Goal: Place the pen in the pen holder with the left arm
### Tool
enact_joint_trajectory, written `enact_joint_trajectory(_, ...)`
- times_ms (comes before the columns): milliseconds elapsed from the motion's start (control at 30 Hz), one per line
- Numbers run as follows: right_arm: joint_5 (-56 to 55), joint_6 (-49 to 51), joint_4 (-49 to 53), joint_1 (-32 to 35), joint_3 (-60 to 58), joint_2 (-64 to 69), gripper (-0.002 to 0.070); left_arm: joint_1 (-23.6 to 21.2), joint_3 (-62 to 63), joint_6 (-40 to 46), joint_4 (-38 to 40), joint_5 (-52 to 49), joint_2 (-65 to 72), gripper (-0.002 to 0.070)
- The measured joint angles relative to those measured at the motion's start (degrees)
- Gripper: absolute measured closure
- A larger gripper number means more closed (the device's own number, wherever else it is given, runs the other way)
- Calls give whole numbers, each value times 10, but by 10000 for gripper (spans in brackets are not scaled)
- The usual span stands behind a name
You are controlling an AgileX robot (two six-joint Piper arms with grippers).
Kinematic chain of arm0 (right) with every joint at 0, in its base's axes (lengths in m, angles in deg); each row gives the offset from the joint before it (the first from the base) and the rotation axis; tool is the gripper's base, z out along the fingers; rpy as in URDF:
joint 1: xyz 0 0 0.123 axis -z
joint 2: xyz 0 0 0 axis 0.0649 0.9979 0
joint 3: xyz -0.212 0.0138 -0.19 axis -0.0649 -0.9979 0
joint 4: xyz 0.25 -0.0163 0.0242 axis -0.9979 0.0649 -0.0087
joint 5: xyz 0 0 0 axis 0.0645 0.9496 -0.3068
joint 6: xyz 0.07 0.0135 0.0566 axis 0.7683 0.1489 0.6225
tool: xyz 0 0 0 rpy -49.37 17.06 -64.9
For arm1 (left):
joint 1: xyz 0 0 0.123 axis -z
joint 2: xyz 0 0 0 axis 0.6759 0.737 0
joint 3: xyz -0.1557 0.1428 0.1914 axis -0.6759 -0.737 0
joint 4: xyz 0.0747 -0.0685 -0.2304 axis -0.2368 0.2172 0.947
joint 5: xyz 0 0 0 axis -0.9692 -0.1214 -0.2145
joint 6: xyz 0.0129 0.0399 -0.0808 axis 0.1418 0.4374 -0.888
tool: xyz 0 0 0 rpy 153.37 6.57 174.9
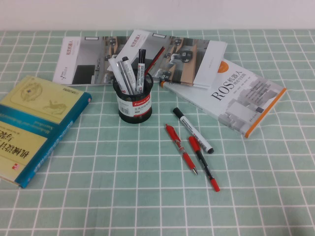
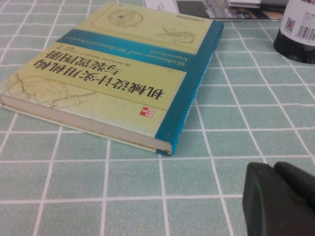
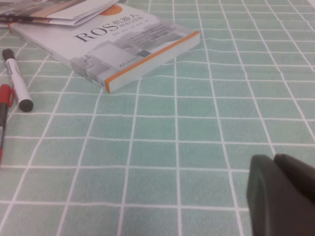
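Observation:
The red pen (image 1: 180, 148) lies flat on the green checked cloth, right of centre, its metal tip toward the front. The black mesh pen holder (image 1: 135, 101) stands upright behind and to its left, with several pens and markers in it. Its base also shows in the left wrist view (image 2: 298, 34). Neither arm shows in the high view. My left gripper (image 2: 275, 169) is shut and empty, low over the cloth near the front left, beside the teal book. My right gripper (image 3: 275, 161) is shut and empty over the cloth at the front right.
A white marker with a black cap (image 1: 193, 130) and a black-barrelled pen with red ends (image 1: 204, 163) lie just right of the red pen. A teal and yellow book (image 1: 34, 125) lies at the left, a ROS book (image 1: 241, 96) at the right, and magazines (image 1: 98, 59) behind.

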Motion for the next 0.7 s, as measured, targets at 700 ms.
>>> enact_joint_trajectory(700, 0, 0, 0, 0, 0, 0, 696, 0, 0, 0, -22, 0, 0, 678)
